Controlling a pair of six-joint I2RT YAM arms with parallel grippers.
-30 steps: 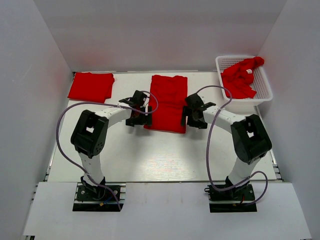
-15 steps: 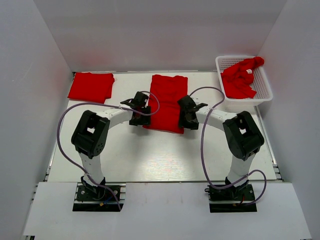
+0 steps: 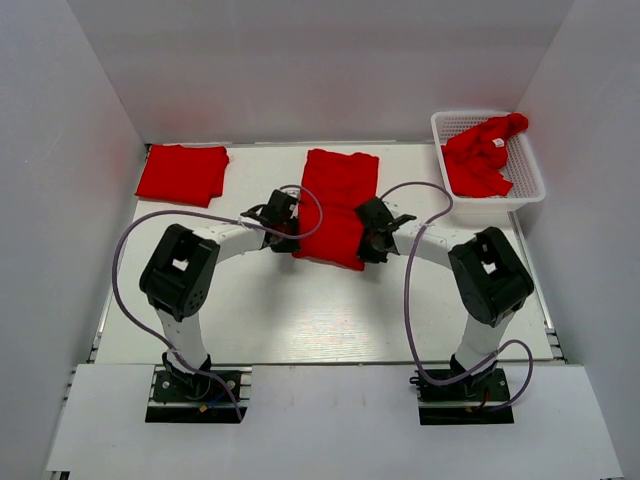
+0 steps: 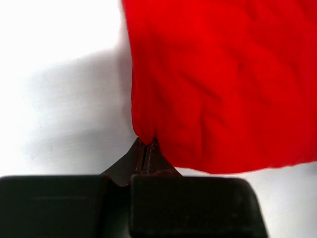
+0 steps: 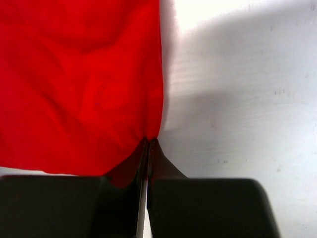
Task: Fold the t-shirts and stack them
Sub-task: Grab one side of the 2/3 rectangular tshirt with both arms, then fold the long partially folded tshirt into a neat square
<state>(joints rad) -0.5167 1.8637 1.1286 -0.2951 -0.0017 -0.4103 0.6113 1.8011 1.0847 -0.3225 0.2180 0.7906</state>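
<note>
Left gripper (image 4: pixel 147 148) is pinching the near left corner of a long, flat bright red fabric t-shirt (image 3: pixel 338 195) lying mid-desk (image 3: pixel 300 310) — right gripper (image 5: pixel 147 145) is pinching its near right corner. A white plastic lattice basket (image 3: pixel 528 190) at far right is holding a crumpled red t-shirt (image 3: pixel 478 160); a folded red t-shirt (image 3: pixel 182 172) is lying far left.

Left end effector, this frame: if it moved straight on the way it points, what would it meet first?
The middle t-shirt. The left end effector is already shut on its corner, and the red fabric spreads straight ahead of the fingertips. What lies beyond the cloth is unclear from the wrist view.
</note>
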